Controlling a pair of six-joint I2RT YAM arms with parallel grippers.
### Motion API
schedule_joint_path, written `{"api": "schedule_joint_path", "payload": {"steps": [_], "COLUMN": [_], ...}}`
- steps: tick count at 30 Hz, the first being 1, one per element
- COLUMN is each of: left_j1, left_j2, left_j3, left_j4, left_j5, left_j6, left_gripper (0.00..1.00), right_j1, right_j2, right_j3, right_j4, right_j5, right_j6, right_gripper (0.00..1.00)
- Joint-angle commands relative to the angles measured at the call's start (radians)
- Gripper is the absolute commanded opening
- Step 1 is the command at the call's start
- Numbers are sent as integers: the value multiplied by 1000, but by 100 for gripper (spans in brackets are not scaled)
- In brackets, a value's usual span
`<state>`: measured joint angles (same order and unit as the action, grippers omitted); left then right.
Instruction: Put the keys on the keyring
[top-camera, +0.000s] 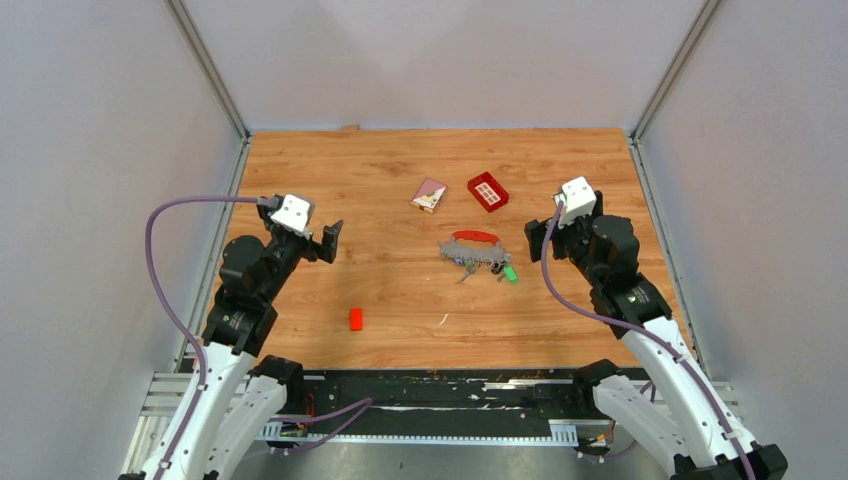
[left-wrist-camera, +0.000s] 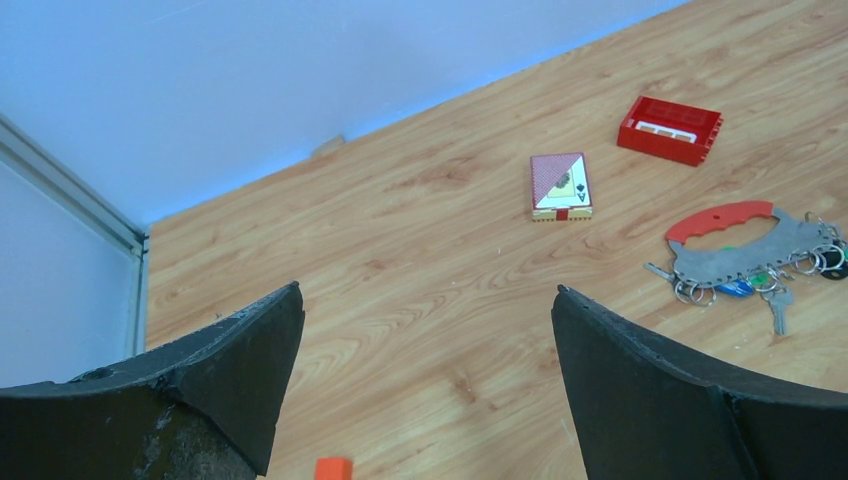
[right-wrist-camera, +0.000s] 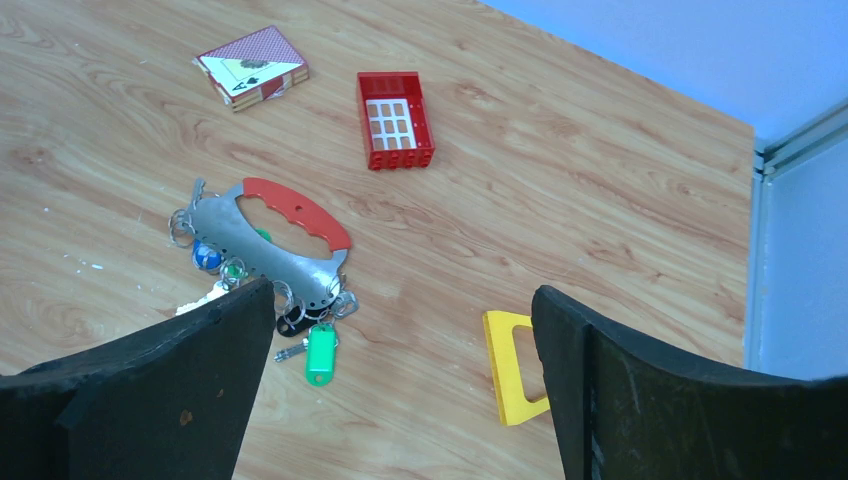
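Observation:
The keyring (top-camera: 470, 246) lies flat right of the table's centre, a grey metal strip with a red curved arc on its far side. Several small keys (top-camera: 492, 266) with split rings cluster along its near edge; one bears a green tag (right-wrist-camera: 319, 352). In the left wrist view the keyring (left-wrist-camera: 762, 243) lies far right, the keys (left-wrist-camera: 752, 287) beneath it. The right wrist view has the keyring (right-wrist-camera: 268, 245) at left. My left gripper (top-camera: 328, 242) hovers open, well left of the keyring. My right gripper (top-camera: 535, 240) hovers open just right of it. Both (left-wrist-camera: 428, 290) (right-wrist-camera: 402, 288) hold nothing.
A card deck (top-camera: 429, 194) and a red gridded tray (top-camera: 487, 191) lie behind the keyring. A small red block (top-camera: 355, 318) sits near the front, left of centre. A yellow frame (right-wrist-camera: 515, 365) lies by my right gripper. Grey walls enclose three sides.

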<state>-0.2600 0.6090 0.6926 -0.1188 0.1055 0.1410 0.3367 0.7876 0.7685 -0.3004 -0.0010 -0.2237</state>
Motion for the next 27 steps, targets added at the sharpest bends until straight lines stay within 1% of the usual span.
{"api": "schedule_joint_path", "payload": {"steps": [1, 3, 9, 14, 27], "left_j1": [5, 5, 6, 7, 7], "left_j2": [-45, -53, -62, -33, -31], "left_j3": [-45, -44, -33, -34, -32], "left_j4": [9, -2, -37, -47, -58], "left_j5": [14, 19, -54, -28, -28], "left_j6": [-34, -20, 12, 19, 20], "left_gripper": [100, 100, 100, 100, 100], "right_j1": [-8, -10, -10, -10, -10], "right_j2": [-66, -85, -140, -153, -158], "right_j3": [-18, -16, -31, -31, -32], "right_j4": [72, 65, 66, 63, 61], "right_j5": [62, 63, 17, 16, 17], "right_j6": [-19, -28, -52, -47, -34], "right_gripper": [100, 100, 100, 100, 100]}}
